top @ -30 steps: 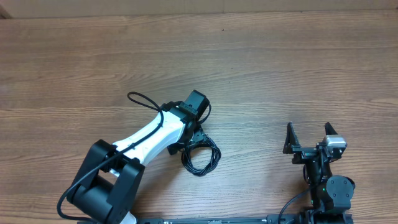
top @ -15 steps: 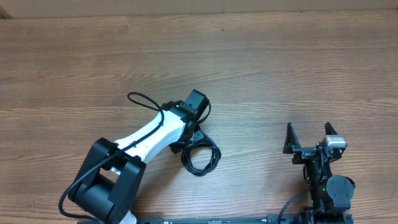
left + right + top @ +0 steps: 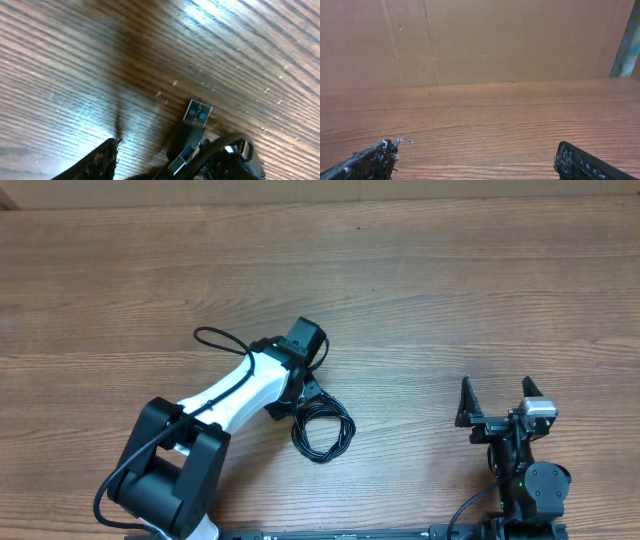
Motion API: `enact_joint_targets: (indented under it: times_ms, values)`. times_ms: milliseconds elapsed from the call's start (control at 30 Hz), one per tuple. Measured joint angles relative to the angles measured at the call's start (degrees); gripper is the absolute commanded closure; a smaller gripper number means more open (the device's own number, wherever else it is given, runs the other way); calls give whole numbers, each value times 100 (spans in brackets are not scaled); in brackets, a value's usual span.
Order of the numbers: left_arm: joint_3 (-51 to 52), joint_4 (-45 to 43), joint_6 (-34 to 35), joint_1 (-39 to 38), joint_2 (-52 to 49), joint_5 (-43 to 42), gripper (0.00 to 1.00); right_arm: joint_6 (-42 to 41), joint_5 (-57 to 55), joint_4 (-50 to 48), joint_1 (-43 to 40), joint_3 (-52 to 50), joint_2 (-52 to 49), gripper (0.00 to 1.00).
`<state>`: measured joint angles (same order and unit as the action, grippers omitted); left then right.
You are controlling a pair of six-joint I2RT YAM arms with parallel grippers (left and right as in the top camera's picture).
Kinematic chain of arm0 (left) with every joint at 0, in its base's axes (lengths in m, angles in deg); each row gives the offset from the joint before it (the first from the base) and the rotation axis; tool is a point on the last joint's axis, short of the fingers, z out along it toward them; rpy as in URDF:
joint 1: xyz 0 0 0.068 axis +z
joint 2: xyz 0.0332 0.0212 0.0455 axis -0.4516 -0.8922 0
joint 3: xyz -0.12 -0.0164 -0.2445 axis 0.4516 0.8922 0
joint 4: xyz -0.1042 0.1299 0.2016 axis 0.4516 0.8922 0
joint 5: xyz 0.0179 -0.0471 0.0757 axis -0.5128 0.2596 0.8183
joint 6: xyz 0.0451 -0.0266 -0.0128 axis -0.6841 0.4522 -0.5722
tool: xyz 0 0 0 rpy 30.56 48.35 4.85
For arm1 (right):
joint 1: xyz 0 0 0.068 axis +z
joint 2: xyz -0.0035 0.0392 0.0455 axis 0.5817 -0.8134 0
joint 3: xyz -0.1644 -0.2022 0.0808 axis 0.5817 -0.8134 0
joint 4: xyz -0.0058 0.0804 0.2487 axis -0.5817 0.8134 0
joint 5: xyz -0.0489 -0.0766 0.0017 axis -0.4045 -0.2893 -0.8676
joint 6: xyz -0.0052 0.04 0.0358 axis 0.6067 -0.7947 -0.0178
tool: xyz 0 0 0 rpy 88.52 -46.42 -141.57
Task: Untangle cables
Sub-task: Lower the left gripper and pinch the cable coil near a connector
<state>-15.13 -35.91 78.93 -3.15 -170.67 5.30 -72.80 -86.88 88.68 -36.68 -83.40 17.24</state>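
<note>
The cables (image 3: 322, 432) lie as a small black coil on the wooden table, just below and right of my left gripper (image 3: 308, 392). In the left wrist view a USB plug with a blue insert (image 3: 197, 112) and black cords sit between the fingers of my left gripper (image 3: 175, 150), pressed toward the right finger (image 3: 235, 160). The jaws are half closed on them. My right gripper (image 3: 497, 392) stands wide open near the front right, far from the coil. Only bare wood shows between the fingers of my right gripper (image 3: 477, 150).
A thicker black wire (image 3: 215, 340) fixed to the left arm loops out over the table to the left. A brown cardboard wall (image 3: 480, 40) stands behind the table's far edge.
The left gripper closed partway on the cords, then the left arm shifted slightly up and left. The coil has barely moved. The right arm has not moved.
</note>
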Motion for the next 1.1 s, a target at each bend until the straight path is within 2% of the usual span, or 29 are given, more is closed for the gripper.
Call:
enact_joint_targets:
  times_ms: [233,400,700,800,1100]
  values:
    - [0,-26,7,-74,-9,0,46,4,-2,0,0,0,0,0]
    - [4,-83,109,-116,-11,-4,55,0,-2,0,0,0,0,0]
    - [59,-157,205,-116,-15,90,78,2,-2,0,0,0,0,0]
    - [63,-155,205,-116,-15,151,96,2,-2,0,0,0,0,0]
    - [42,-74,90,-33,-15,238,96,0,0,2,0,0,0,0]
